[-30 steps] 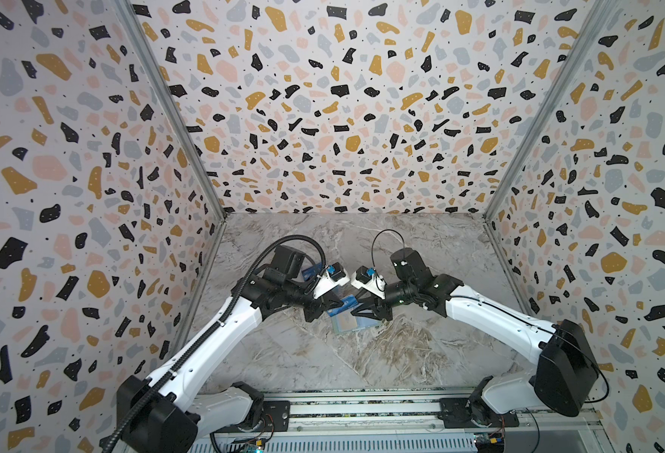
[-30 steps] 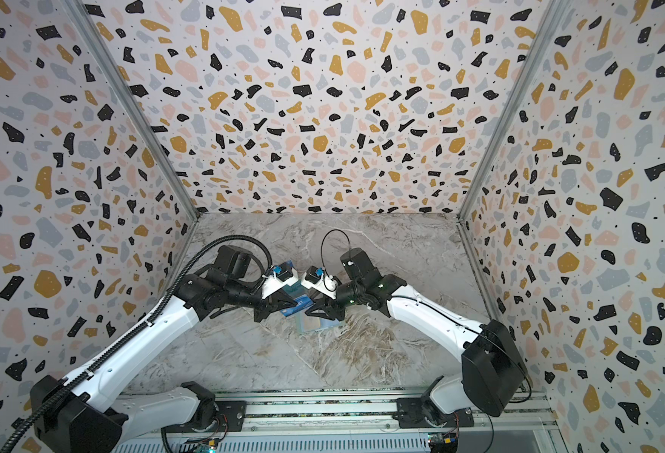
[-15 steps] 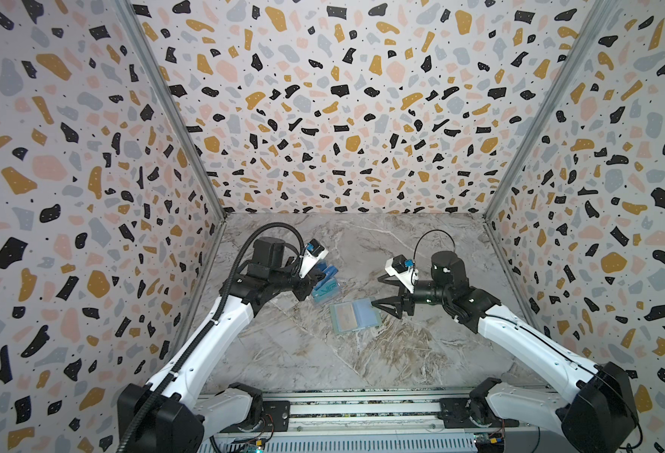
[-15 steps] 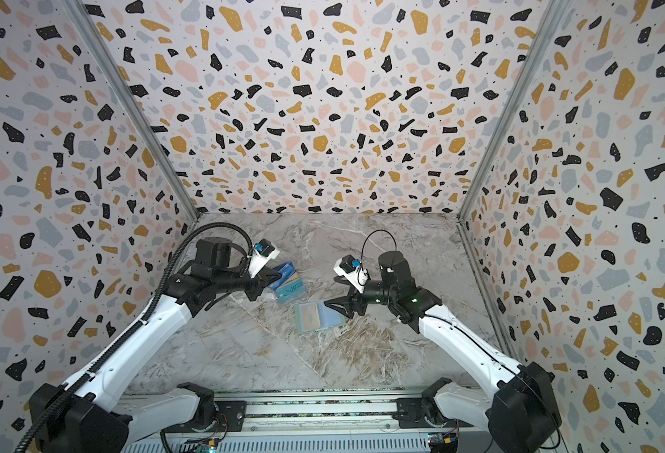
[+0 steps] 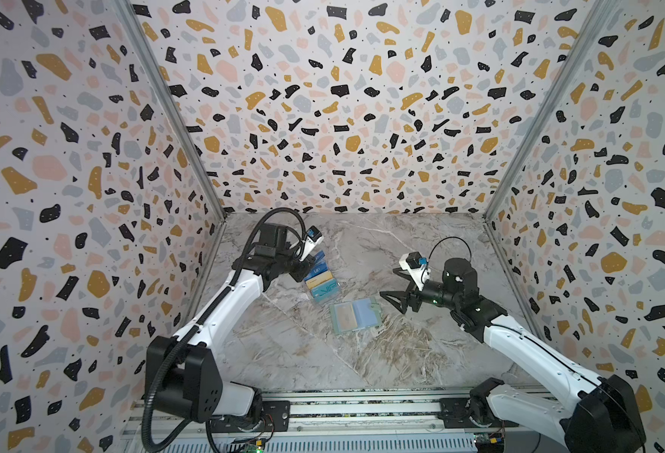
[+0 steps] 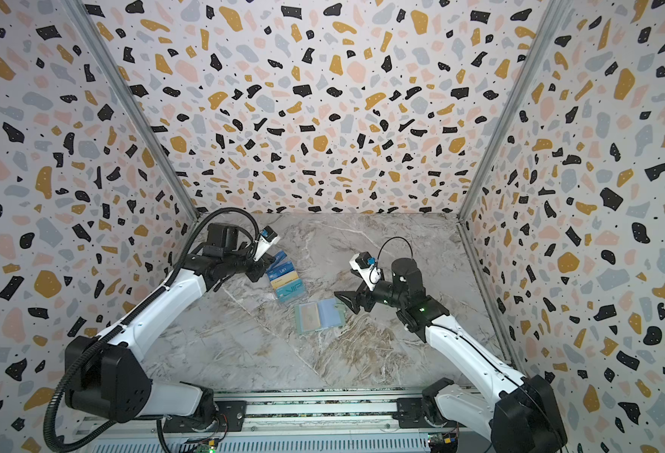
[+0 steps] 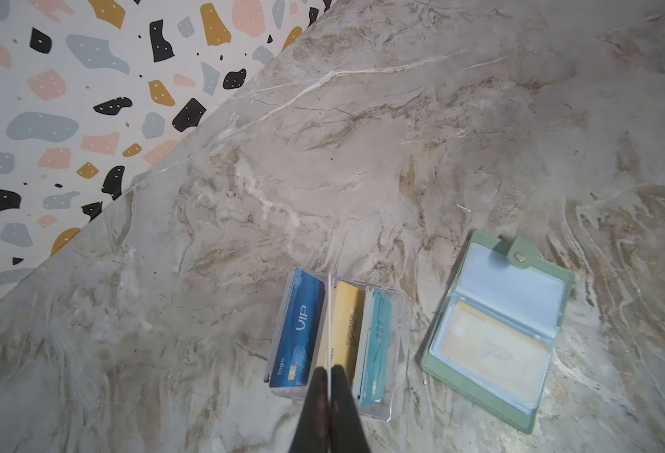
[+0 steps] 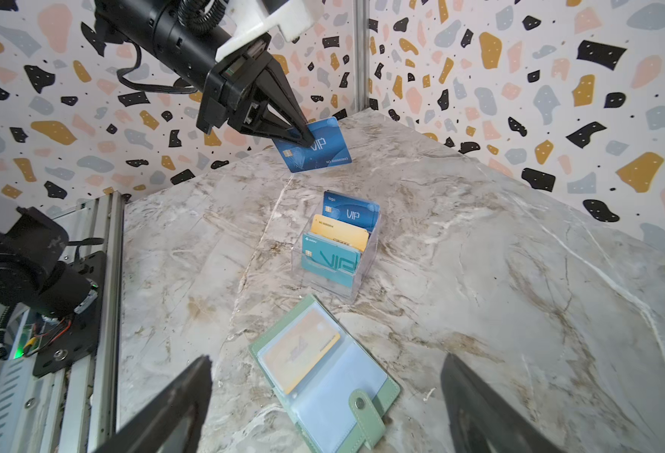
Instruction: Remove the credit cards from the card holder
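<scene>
Speckled walls (image 5: 323, 117) are enclosing a marble table (image 5: 401, 251). Left arm (image 5: 221, 310) is reaching in along the left wall, and right arm (image 5: 527, 345) is reaching in from the right. Left gripper (image 8: 303, 138) is clamping a dark blue card (image 8: 323, 151) by one edge and holding it in the air, just above and behind the clear stand (image 8: 367, 270). In the left wrist view this card is showing edge-on as a thin pale line between the pressed-together fingers (image 7: 315, 396). Right gripper (image 5: 388, 283) is hovering just beside the right edge of the card holder (image 5: 356, 315), jaws spread wide and gripping nothing. The stand is carrying three upright cards in steps: blue card (image 8: 352, 215) at the back, yellow card (image 8: 338, 234) in the middle, teal card (image 8: 333, 262) lettered VIP at the front. The card holder is lying open and flat near the middle of the table, just in front of the stand, with a narrow strip of marble between them. A tan-gold card (image 8: 303, 347) is sitting inside one clear sleeve. The snap tab (image 8: 363, 408) is sticking out on the side toward the right gripper.
</scene>
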Robot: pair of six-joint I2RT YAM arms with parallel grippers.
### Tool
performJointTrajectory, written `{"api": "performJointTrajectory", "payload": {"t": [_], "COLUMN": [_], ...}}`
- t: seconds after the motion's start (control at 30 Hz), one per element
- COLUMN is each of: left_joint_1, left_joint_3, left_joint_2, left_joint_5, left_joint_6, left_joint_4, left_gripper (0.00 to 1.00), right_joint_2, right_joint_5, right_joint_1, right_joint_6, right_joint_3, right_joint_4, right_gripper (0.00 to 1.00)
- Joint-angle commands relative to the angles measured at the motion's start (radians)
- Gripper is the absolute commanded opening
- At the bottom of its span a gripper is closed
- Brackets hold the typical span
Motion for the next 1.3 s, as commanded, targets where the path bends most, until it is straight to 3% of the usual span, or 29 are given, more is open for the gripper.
{"api": "performJointTrajectory", "payload": {"t": [0.0,0.3,0.7,1.27], "left_joint_1": [0.005,0.029,0.063,0.065], "left_joint_3": [0.046,0.157,0.193,0.169], "left_joint_2": [0.031,0.163,0.252,0.335], "left_joint_5": [-0.012,0.033,0.101,0.070], "left_joint_6": [0.127,0.316,0.375,0.343], "left_joint_4": [-0.024,-0.156,-0.161,-0.084], "left_gripper": [0.00,0.00,0.00,0.00], "right_joint_2": [-0.028,-0.034,-0.034,-0.040], "right_joint_5": [0.045,0.050,0.046,0.041], "right_joint_1": [-0.007,-0.012,-0.015,-0.015], "right_joint_6": [0.016,0.012,0.011,0.007], "right_joint_3": [-0.006,-0.022,-0.035,-0.048], "right_joint_4": [0.036,0.050,0.064,0.073], "right_gripper": [0.92,0.92,0.91,0.92]}}
